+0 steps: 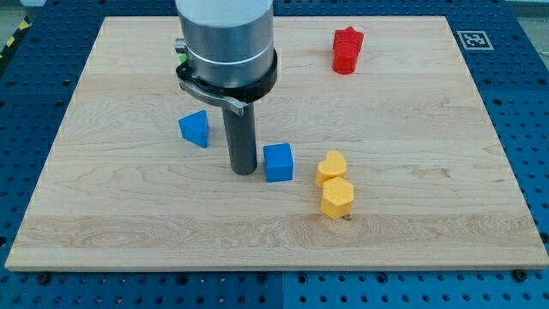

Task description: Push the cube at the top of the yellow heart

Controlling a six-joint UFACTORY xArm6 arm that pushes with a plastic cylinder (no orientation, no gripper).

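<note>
Board: a big wooden board (412, 223) on a blue table (532, 103)
Arm: a fat grey arm (225, 39) comes down from the view's top
My tip (243, 171): no hand here to open or close, just a dark rod; its end sits just beside the left side of the blue cube
Blue cube (278, 162): near the middle, left of the yellow heart
Red block (347, 50): far up, near the view's top right
Yellow block (337, 197): 6 sides, touching the heart from below
Yellow heart (331, 167): right of the cube, with a small gap
Blue block (195, 128): a wedge shape, left of the rod
</note>
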